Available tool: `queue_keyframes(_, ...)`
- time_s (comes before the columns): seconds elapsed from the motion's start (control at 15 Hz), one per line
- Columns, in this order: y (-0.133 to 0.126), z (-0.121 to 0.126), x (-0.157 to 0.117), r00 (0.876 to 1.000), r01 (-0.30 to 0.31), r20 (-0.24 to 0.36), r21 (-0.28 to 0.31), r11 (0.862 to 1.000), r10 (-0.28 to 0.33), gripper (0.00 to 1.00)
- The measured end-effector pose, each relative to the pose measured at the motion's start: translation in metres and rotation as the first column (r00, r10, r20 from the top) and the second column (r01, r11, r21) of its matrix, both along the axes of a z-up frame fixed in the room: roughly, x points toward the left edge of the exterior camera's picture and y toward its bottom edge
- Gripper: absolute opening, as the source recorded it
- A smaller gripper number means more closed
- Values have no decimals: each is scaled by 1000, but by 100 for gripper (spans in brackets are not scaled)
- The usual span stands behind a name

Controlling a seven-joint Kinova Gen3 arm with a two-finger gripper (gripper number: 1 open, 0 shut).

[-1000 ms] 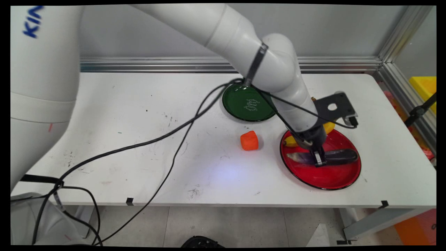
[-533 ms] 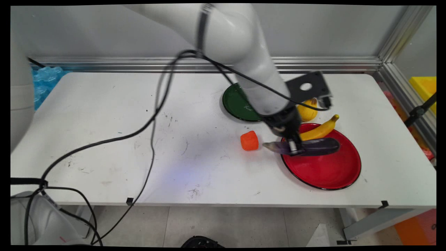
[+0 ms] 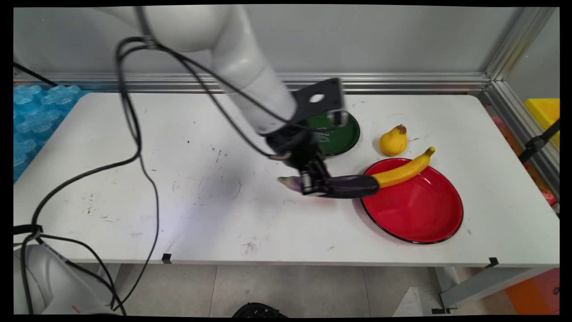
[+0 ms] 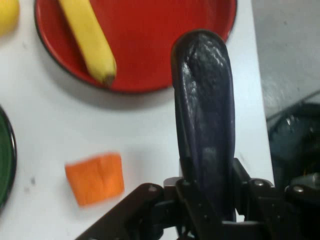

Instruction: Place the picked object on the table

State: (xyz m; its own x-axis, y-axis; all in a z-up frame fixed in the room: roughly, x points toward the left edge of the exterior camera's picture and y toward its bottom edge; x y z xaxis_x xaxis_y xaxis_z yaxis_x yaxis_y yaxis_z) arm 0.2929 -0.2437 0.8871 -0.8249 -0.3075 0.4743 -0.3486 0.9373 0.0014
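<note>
My gripper is shut on a dark purple eggplant, gripping it near its stem end and holding it level above the table. The eggplant hangs just left of the red plate, its rounded end over the plate's rim. A banana rests across the far edge of that plate. An orange cube lies on the table under my hand; in the main view the gripper and eggplant hide it.
A yellow pear stands on the table behind the red plate. A green plate lies behind my hand. Blue bubbly material sits off the table's left end; a yellow bin at far right.
The gripper took the eggplant off the red plate, lifted it and carried it left, to above the orange cube. The banana and pear, earlier hidden by the arm, now show.
</note>
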Motion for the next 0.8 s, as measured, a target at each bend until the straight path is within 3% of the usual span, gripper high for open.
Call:
queue_keyframes(0.4,20,-15,49,999,48,-2,11,999,-48,0)
queue_keyframes(0.8,15,-53,56,998,69,-13,7,998,-69,0)
